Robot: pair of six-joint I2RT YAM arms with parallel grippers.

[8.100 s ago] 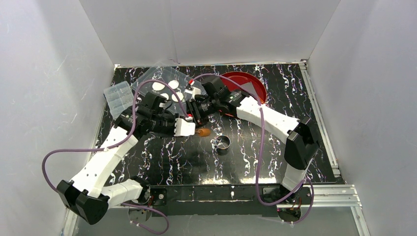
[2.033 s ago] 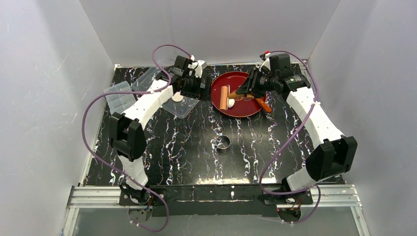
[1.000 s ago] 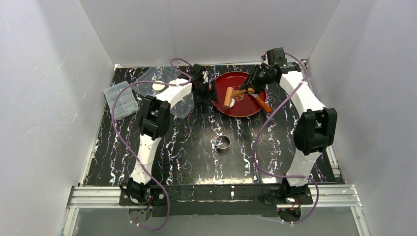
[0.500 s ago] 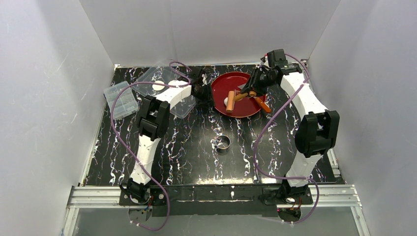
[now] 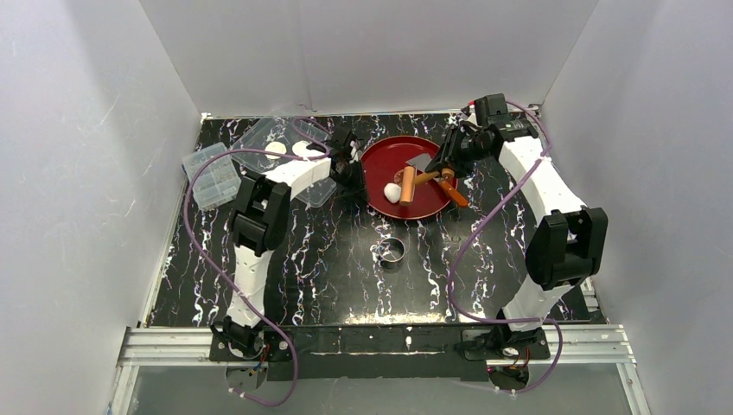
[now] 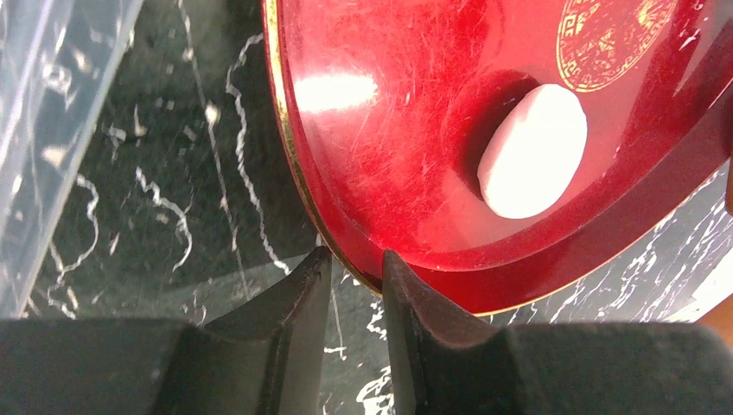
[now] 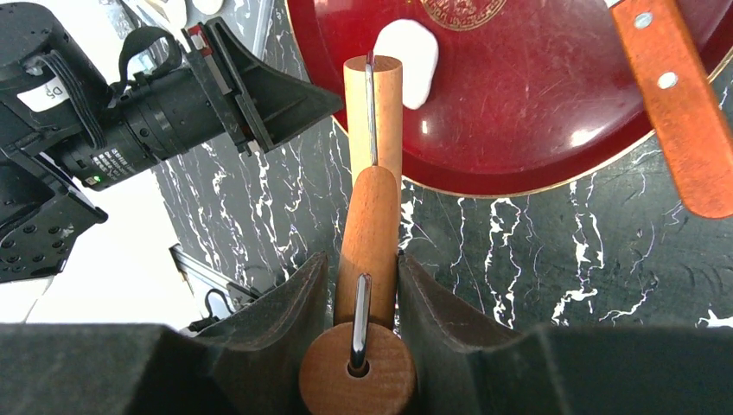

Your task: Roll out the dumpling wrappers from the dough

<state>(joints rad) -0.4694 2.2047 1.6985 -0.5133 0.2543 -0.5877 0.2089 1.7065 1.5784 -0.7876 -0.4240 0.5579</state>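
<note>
Wooden and smooth, the rolling pin (image 7: 370, 190) is clamped by its handle in the right end effector (image 7: 361, 259), with a jaw pressed to each side. Its long axis points over the rim into the glossy red plate (image 7: 536, 130). The dough (image 7: 411, 47), a soft white oval lump, lies on the plate just past the pin's far end and a little to one side. By my reading the right arm is the one placed to roll.

The left end effector (image 6: 354, 259) straddles the plate's gold-edged rim, jaws only a slit apart; whether they pinch it I cannot tell. The dough sits well inside the plate from there. Thin round dumpling wrappers (image 5: 278, 149) lie in a clear plastic box (image 5: 259, 134) on the marbled black bench (image 5: 346, 277).
</note>
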